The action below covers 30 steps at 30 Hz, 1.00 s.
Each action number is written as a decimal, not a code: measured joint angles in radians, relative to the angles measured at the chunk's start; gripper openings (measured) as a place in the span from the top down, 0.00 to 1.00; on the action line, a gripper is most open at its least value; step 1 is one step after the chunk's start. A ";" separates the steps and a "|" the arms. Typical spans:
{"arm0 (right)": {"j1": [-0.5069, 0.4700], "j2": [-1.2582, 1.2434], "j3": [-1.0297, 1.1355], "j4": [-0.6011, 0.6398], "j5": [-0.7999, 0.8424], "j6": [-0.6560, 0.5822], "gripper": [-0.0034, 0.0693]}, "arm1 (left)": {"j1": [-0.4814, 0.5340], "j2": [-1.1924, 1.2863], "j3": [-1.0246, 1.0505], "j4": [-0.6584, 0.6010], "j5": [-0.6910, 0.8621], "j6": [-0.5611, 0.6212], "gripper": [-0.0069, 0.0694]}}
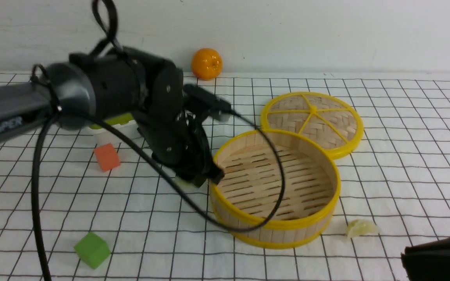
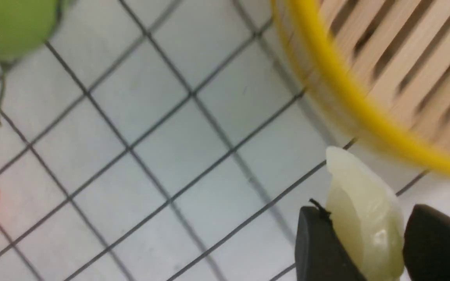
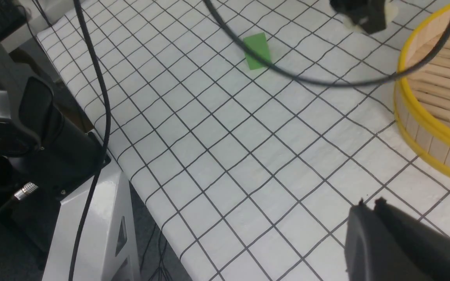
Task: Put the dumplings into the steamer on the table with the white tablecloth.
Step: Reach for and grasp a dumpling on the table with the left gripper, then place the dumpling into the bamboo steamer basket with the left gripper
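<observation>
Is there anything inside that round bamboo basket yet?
Empty: the steamer shows only bare slats; the left gripper holds a dumpling outside its rim.

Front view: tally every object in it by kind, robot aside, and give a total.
Dumplings: 2 (held dumpling in the left gripper, loose dumpling lying free)
Cubes: 2 (orange cube, green cube)
Orange fruit: 1
Steamer: 1
Lid: 1
White tub, partly hidden: 1
Total: 8
</observation>
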 joint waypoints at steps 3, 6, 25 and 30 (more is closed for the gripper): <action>0.000 0.000 0.000 0.000 0.000 0.000 0.92 | -0.008 -0.003 -0.148 -0.145 0.026 -0.093 0.55; 0.000 0.000 0.000 0.001 0.000 0.000 0.92 | -0.051 0.042 -0.286 -0.165 0.057 -0.144 0.55; 0.000 -0.118 0.000 -0.319 0.068 0.292 0.90 | -0.176 0.533 -0.646 0.091 0.063 -0.616 0.55; 0.000 -0.121 0.000 -0.371 0.068 0.317 0.90 | -0.176 0.565 -0.650 0.116 0.034 -0.668 0.55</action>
